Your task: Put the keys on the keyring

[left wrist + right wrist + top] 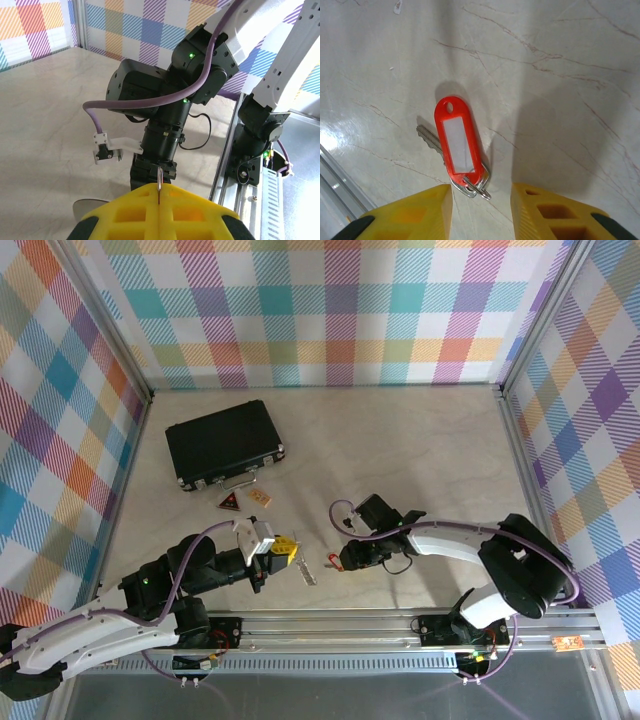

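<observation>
The key (431, 139) is small and silver and lies flat on the marble table under its red plastic tag (459, 145). A little split ring (479, 188) joins them. My right gripper (480, 192) hangs open just above, one yellow finger on each side of the tag's ring end, touching nothing. In the top view the right gripper (341, 559) sits by the red tag (330, 562). My left gripper (159, 194) is shut on a thin silver metal piece seen edge-on, the keyring (159, 181). In the top view the keyring (308, 570) juts out from the left gripper (283, 549) toward the right one.
A black case (222, 445) lies at the back left, with a dark triangular tag (229, 502) and a tan tag (263, 499) in front of it. The aluminium rail (400, 625) runs along the near edge. The right arm's wrist (165, 115) stands close ahead of the left gripper.
</observation>
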`<action>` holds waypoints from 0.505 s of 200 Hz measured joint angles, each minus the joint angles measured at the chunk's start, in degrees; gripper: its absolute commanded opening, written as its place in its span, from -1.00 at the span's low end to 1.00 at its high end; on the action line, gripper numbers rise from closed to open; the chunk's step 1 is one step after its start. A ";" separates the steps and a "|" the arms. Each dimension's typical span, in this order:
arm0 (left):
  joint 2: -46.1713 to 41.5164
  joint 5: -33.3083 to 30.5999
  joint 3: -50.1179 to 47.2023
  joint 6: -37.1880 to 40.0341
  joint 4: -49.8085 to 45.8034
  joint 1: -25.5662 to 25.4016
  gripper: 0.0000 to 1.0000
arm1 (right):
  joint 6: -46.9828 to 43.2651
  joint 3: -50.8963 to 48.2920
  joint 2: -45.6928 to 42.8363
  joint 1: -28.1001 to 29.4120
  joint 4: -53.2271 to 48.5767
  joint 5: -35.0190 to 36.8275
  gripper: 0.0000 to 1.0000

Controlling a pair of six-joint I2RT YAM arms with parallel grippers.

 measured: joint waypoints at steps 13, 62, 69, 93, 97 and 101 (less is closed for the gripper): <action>0.31 0.02 0.00 0.00 0.02 0.00 -1.00 | 0.02 -0.44 0.37 0.00 0.83 -0.66 -0.39; 1.31 0.00 0.00 0.00 1.42 0.00 -1.00 | -0.07 -1.09 0.81 -0.15 2.73 -2.03 -0.49; 1.55 0.00 0.00 0.00 1.57 0.00 -1.00 | -0.11 -1.29 0.81 -0.15 3.02 -2.19 -0.51; 2.49 0.02 0.00 0.00 2.49 0.00 -1.00 | -0.24 -1.79 0.81 -0.20 3.61 -2.19 -0.58; 2.64 0.02 0.00 0.00 2.56 0.00 -1.00 | -0.26 -1.86 0.81 -0.22 3.72 -2.19 -0.59; 2.73 0.00 0.00 0.00 2.56 0.00 -1.00 | -0.24 -1.95 0.79 -0.26 3.82 -2.19 -0.60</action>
